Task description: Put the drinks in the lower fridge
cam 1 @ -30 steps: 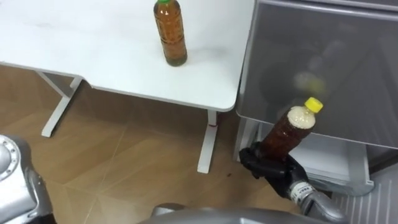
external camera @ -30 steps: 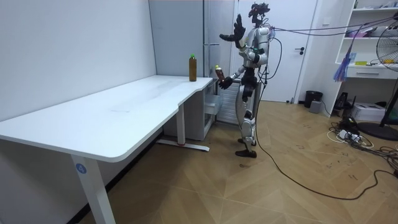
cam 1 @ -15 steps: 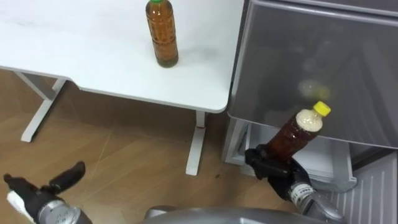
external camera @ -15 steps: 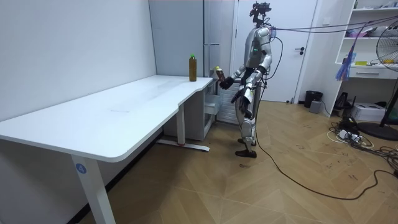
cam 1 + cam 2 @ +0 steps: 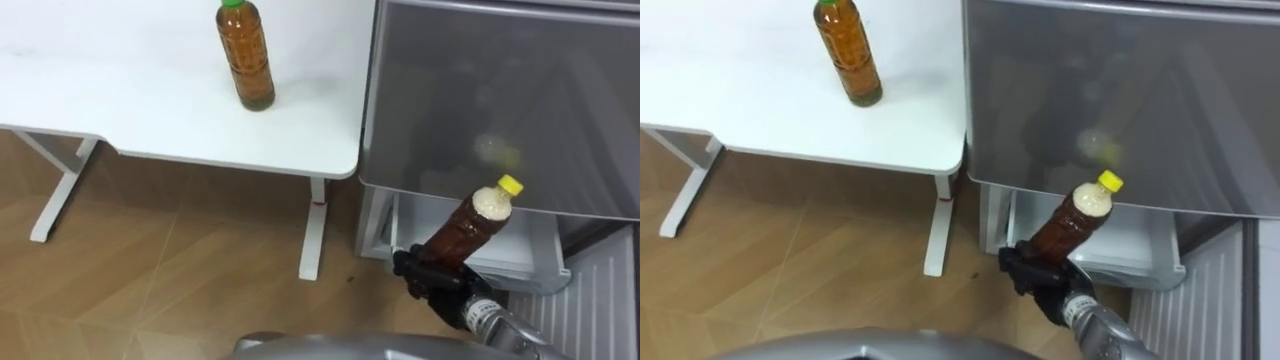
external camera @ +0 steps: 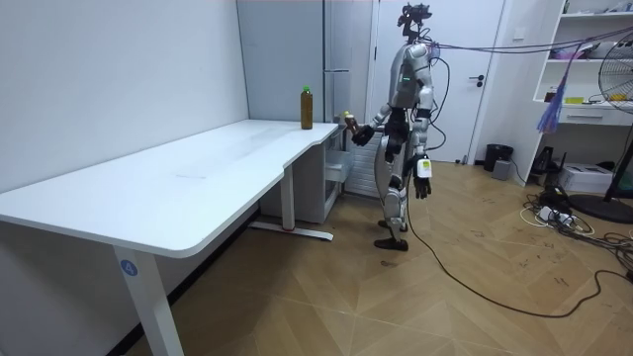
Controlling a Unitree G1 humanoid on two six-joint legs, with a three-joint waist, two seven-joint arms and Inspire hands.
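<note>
A brown drink bottle with a yellow cap (image 5: 470, 222) (image 5: 1072, 220) leans in my right hand (image 5: 438, 285) (image 5: 1038, 274), which is shut round its lower half. It hangs in front of the grey fridge door (image 5: 500, 100), above the pulled-out white lower fridge drawer (image 5: 535, 255). A second brown bottle with a green cap (image 5: 246, 60) (image 6: 307, 109) stands upright on the white table (image 5: 120, 80) near its fridge-side end. In the room view I stand facing the fridge, and my left hand (image 6: 423, 185) hangs at my side with relaxed fingers.
The table's rounded corner (image 5: 345, 165) lies close to the fridge, with its white leg (image 5: 315, 230) below. Wooden floor (image 5: 180, 270) spreads to the left. A cable (image 6: 495, 297) trails across the floor behind me.
My left arm has come down from about head height to my side and has left the eye view. The right hand still holds the yellow-capped bottle before the fridge.
</note>
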